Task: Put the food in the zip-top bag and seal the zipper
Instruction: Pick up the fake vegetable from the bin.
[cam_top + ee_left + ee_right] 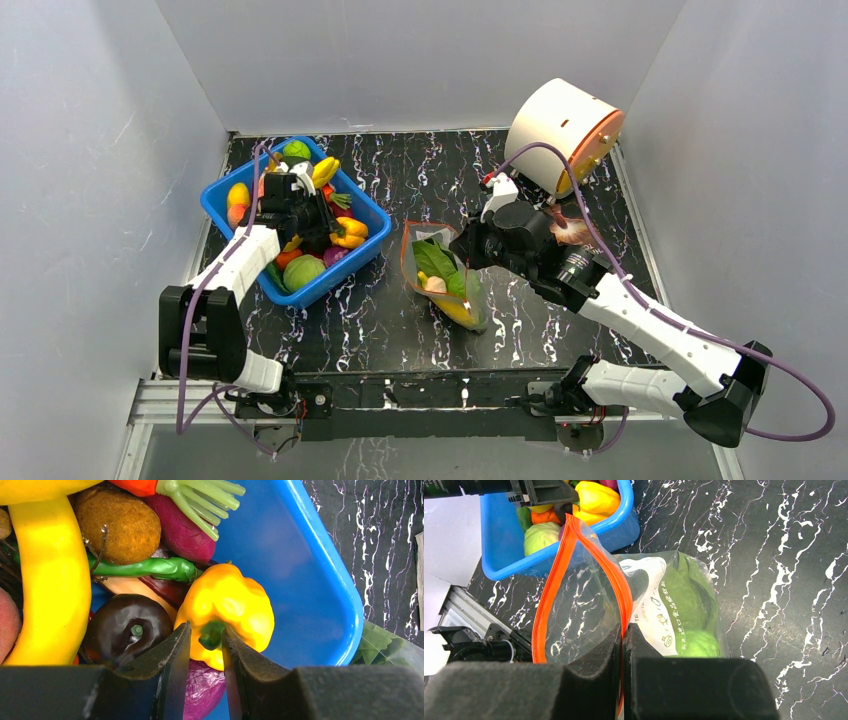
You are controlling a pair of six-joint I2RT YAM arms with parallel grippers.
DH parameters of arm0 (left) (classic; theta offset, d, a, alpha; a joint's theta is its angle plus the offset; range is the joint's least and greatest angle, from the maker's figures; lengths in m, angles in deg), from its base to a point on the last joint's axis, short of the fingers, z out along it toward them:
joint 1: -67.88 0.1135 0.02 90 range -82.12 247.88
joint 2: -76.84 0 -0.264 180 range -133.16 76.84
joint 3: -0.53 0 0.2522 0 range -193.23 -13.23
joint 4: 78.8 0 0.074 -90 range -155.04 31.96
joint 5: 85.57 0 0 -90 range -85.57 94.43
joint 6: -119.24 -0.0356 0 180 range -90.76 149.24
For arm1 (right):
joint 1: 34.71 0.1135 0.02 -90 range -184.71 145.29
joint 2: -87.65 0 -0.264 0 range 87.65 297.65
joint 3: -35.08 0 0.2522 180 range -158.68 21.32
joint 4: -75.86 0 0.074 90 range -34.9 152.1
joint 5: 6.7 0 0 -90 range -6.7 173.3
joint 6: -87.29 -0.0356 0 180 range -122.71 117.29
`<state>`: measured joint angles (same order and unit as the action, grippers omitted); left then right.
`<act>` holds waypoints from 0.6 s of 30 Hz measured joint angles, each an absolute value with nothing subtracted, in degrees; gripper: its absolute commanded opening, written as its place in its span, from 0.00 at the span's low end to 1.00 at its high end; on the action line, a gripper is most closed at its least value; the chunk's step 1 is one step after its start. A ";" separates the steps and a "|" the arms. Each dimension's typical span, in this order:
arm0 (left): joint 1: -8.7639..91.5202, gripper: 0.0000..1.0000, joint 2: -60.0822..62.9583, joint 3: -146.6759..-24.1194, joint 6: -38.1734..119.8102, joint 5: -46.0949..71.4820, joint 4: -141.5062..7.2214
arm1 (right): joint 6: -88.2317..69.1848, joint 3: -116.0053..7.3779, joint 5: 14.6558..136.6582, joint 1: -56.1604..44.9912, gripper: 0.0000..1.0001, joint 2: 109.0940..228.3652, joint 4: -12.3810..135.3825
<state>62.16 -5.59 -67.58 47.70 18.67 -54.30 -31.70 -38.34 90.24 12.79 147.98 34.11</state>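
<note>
Basket: far left on the desk, we see the blue basket heaped with toy food, among it a banana and a yellow bell pepper.
Bag: mid-desk, the zip-top bag holds lettuce, its mouth agape.
Left fingers: narrowly parted astride the pepper's green stem.
Right fingers: pinched tight on the zipper.

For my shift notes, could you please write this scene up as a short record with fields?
left claw: jaws apart either side of the green stem of the yellow pepper, in the blue basket
right claw: shut on the orange zipper, bag mouth held open
bag: on the table, lettuce and a yellow piece inside
seal: not yet closed
</note>
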 measured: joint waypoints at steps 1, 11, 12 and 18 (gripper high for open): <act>62.16 0.29 -5.65 -67.58 47.72 18.67 -54.47 | -31.70 -38.34 90.24 12.79 0.00 147.98 34.11; 62.18 0.00 -6.20 -67.53 47.76 20.05 -55.65 | -31.70 -38.34 90.24 12.79 0.00 147.98 34.11; 62.18 0.00 -6.20 -67.53 47.68 20.27 -55.65 | -31.70 -38.34 90.24 12.79 0.00 147.98 34.11; 62.21 0.00 -6.05 -67.99 46.15 21.60 -54.10 | -31.70 -38.34 90.26 12.79 0.00 147.98 34.11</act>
<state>62.21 -6.05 -67.99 46.15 21.60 -54.10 -31.70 -38.34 90.26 12.79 147.98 34.11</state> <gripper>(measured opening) 0.075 0.009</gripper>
